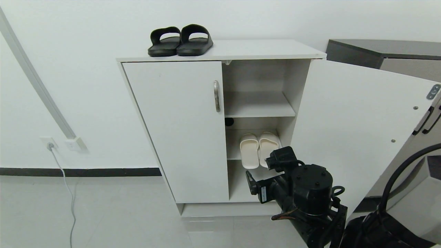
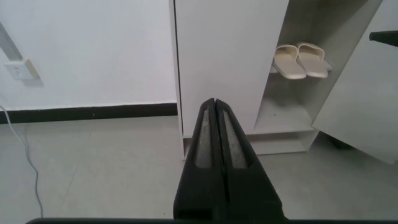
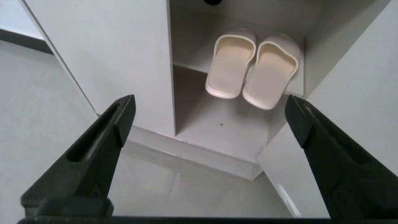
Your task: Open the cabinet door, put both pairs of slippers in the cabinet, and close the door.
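On middle shelf: white pair (image 1: 259,150) stowed; black pair (image 1: 180,40) atop cabinet (image 1: 268,48), door (image 1: 351,131) open.
Right gripper (image 3: 208,118) spread, empty; left gripper (image 2: 214,107) pressed together. Risk: high reach knocking black pair off edge.

- The head view looks forward and down from above at the cabinet (image 1: 172,131), far enough back to take in its whole front and its top, where the black slippers (image 1: 181,41) sit at 11 o'clock.
- The left wrist view sits low and farther off, facing the cabinet front past its own closed left gripper (image 2: 214,106).
- The right wrist view hangs close, looking steeply down between the spread fingers of the right gripper (image 3: 208,102) into the cabinet's open side.
- All three views share the white slippers (image 1: 259,148) inside.
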Tool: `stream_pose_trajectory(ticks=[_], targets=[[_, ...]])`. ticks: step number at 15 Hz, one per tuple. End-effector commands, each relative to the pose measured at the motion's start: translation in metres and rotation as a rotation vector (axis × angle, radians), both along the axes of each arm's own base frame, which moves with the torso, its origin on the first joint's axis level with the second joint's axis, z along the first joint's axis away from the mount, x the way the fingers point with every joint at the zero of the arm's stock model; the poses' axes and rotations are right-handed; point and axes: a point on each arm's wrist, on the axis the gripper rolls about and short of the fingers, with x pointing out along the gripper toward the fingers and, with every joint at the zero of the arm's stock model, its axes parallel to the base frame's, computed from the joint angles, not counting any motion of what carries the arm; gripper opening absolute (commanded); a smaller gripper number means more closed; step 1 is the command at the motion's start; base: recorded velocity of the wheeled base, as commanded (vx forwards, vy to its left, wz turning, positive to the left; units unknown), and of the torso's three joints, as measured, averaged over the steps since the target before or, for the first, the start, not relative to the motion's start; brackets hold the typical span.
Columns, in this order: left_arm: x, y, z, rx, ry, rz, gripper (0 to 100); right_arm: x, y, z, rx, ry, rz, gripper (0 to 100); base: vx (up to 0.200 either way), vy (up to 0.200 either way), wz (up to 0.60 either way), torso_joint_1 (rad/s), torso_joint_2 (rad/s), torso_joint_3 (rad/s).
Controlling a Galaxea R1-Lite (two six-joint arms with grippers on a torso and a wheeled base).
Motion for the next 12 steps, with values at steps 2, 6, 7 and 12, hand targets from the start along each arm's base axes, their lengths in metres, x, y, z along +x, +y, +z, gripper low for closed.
stream_pose_trajectory(ticks=[2, 6, 7, 12], targets=[[0.0001, 0.0000, 0.0000, -0.001, 0.002, 0.001, 0, 0.0001, -0.0001, -0.0005, 0.000, 0.001, 0.001, 100, 0.000, 0.000, 0.00, 0.000, 0.00, 0.000], [0.0001, 0.0000, 0.0000, -0.003, 0.002, 0.001, 0, 0.0004, 0.0002, -0.0007, 0.000, 0.001, 0.001, 100, 0.000, 0.000, 0.00, 0.000, 0.00, 0.000], [0.0001, 0.0001, 0.0000, -0.003, 0.002, 0.001, 0, 0.0002, 0.0000, -0.0010, -0.002, 0.002, -0.001, 100, 0.000, 0.000, 0.00, 0.000, 0.00, 0.000], [0.0001, 0.0000, 0.0000, -0.003, 0.002, 0.002, 0, 0.0002, 0.0000, -0.0011, 0.002, -0.001, 0.001, 100, 0.000, 0.120, 0.00, 0.000, 0.00, 0.001]])
